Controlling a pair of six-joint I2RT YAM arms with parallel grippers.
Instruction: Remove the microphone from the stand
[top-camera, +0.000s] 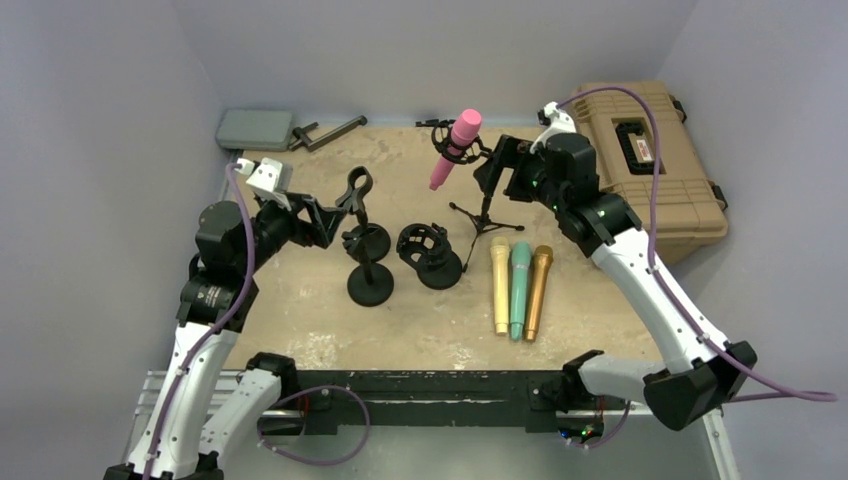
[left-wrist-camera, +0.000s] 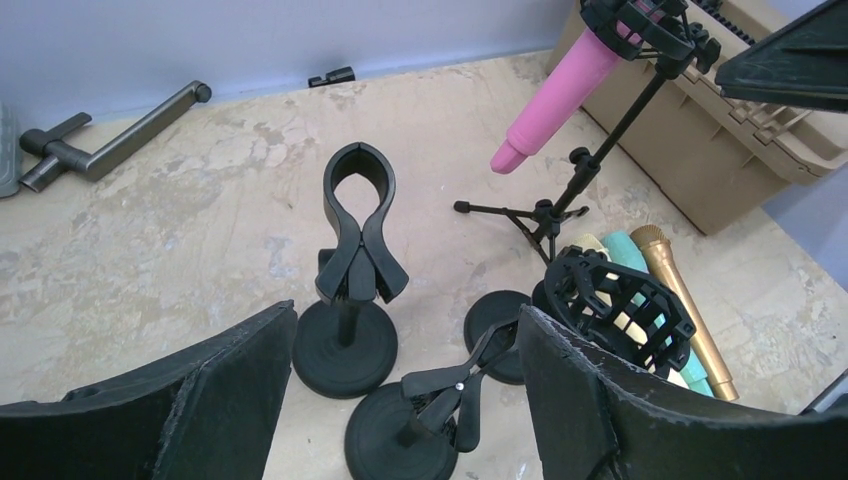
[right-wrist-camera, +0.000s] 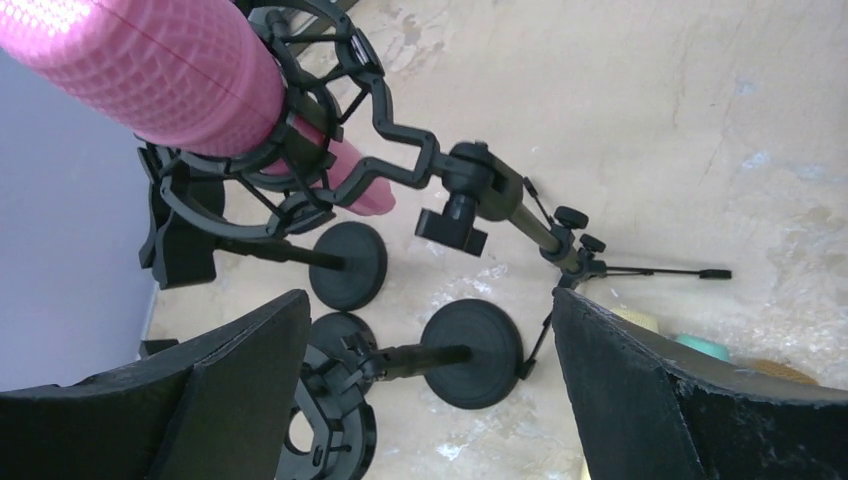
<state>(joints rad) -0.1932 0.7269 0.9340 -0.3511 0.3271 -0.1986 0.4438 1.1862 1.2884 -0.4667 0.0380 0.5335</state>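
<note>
**Worktop** (top-camera: 300, 310) — mottled tan board with walls on three sides.

**Mic** (top-camera: 455, 148): pink, seated in a black shock mount (right-wrist-camera: 310, 135) atop the tripod stand (top-camera: 486, 215), at rear centre of the worktop. It leans with the grille end up and the tail pointing down toward the left arm's side.

**Right tool** (right-wrist-camera: 430, 298): jaws apart, clear of the mic. It is raised at mic height, just to the right of the mount. Whether it touches the mount's arm cannot be told.

**Left tool** (left-wrist-camera: 408, 312): jaws apart. It is raised over the left part of the worktop, near the clip stands and well apart from the mic.

**Clip stands**, two, on round black bases: one stands upright (left-wrist-camera: 355, 250); the nearer one (left-wrist-camera: 430, 410) has its clip tipped over.

**Second mount** (top-camera: 425, 245) — a black shock ring on a short round-base stand, just right of the clip stands.

**Handheld mics**, three: yellow (top-camera: 499, 285), teal (top-camera: 520, 290) and gold (top-camera: 538, 290). They lie side by side in front of the tripod legs.

**Case** (top-camera: 650, 170): tan, lid down, at right rear.

**Grey pad** (top-camera: 255, 128) and **black bar** (top-camera: 330, 132): at left rear, against the far wall.
</note>
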